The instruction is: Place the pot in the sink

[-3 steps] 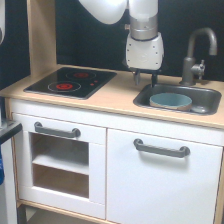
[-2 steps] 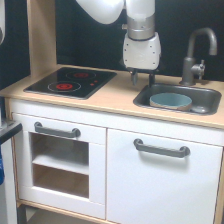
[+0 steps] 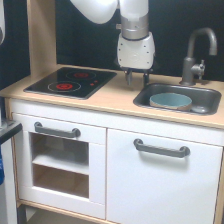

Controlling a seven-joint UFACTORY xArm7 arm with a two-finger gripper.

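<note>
The pot (image 3: 170, 100), dull blue-grey with a tan band below the rim, sits upright inside the sink (image 3: 145, 96), a dark grey basin set in the light wood counter. My gripper (image 3: 137, 78) hangs from the white arm above the counter at the sink's far left corner. It is apart from the pot, to its left and higher. Its two dark fingers stand a little apart with nothing between them.
A black hob (image 3: 72, 82) with red rings lies on the counter to the exterior view's left. A grey tap (image 3: 196, 56) stands behind the sink. A small grey object (image 3: 199, 109) lies in the sink's right corner. White cabinet doors with grey handles are below.
The arm has shifted a little toward the exterior view's left, away from the sink. The pot has stayed in the sink.
</note>
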